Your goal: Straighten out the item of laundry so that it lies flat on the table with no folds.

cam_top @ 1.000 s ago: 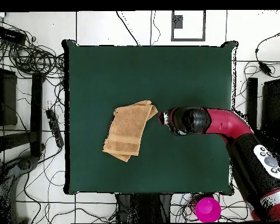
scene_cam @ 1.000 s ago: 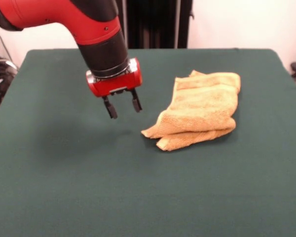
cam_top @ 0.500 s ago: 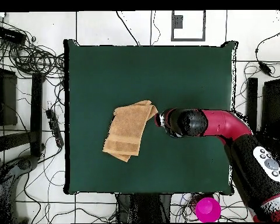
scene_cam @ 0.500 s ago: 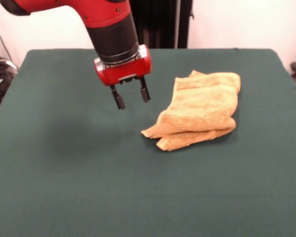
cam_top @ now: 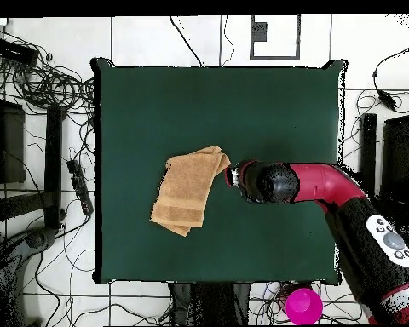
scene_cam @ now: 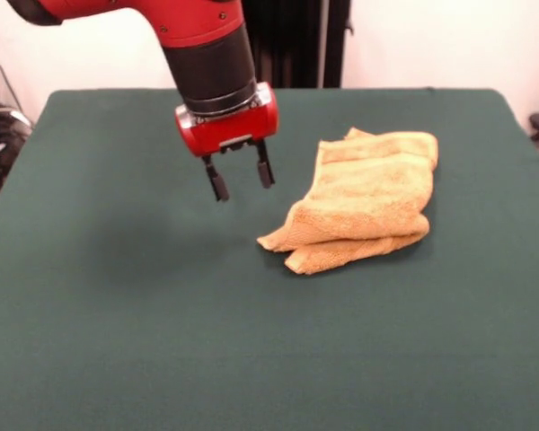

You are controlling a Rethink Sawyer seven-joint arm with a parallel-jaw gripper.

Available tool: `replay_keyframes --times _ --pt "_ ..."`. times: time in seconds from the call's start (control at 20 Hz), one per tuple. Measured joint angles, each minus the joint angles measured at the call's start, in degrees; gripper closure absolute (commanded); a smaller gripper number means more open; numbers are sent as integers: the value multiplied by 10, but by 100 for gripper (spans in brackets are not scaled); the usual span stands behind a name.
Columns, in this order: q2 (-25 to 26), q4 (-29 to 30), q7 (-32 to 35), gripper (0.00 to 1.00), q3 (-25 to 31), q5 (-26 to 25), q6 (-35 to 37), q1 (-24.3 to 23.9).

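Observation:
The orange-tan towel lies folded over itself in layers on the dark green table, right of centre in the front view. In the overhead view the towel lies left of centre on the table. My gripper hangs open and empty above the bare table, to the left of the towel's near corner in the front view. In the overhead view the gripper sits just right of the towel's upper right corner, apart from it.
A magenta cup stands off the table near the robot's base. Cables and dark equipment lie on the floor along the left side in the overhead view.
The gripper has moved toward the towel and risen a little over the last second; the last half second shows only a slight shift. The towel has not moved.

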Motion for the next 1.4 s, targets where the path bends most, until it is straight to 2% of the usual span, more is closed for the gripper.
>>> replay_keyframes --times 0.3,1.05,1.4 --pt "6 -1 0 0 0 -30 -15 15" --pt "70 -15 0 0 -8 -83 -83 54" --pt "64 -17 0 0 -23 -89 -94 70"
